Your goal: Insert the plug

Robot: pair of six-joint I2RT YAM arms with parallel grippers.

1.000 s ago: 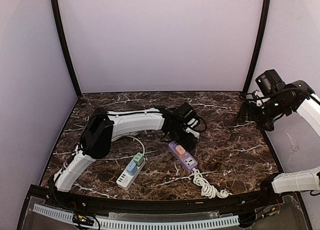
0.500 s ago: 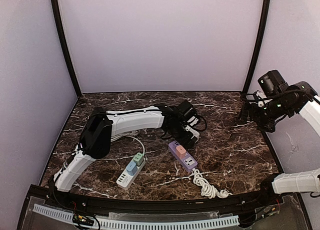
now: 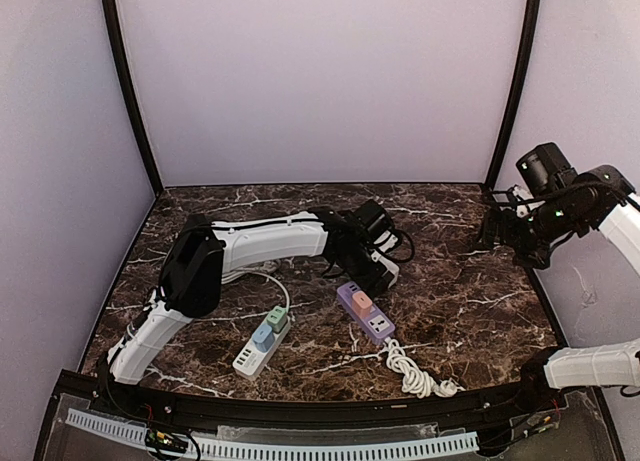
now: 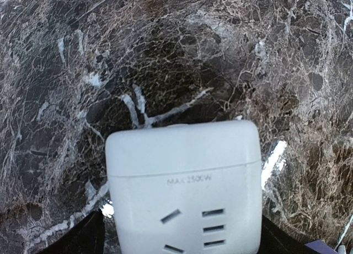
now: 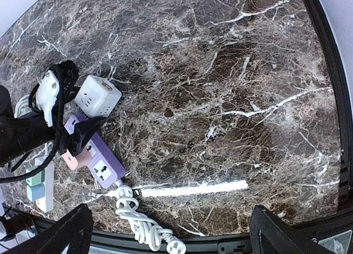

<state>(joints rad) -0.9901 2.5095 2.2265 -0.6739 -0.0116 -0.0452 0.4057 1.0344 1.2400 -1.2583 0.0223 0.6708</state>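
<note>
A white cube socket stands on the marble table, just beyond the far end of the purple power strip. My left gripper hangs low over the cube, jaws wide, black fingers flanking it with a sliver of gap on the left. A pink plug sits in the purple strip. The strip's white cable lies coiled, ending in a white plug near the front edge. My right gripper is raised at the right wall, open and empty. The right wrist view shows the cube, the strip and the loose plug.
A white power strip with a green plug and a blue plug lies at the front left. Black cables loop off the left wrist. Dark frame posts stand at the back corners.
My left gripper has shifted slightly toward the far right over the cube. The right arm has barely moved. Nothing was picked up or released.
</note>
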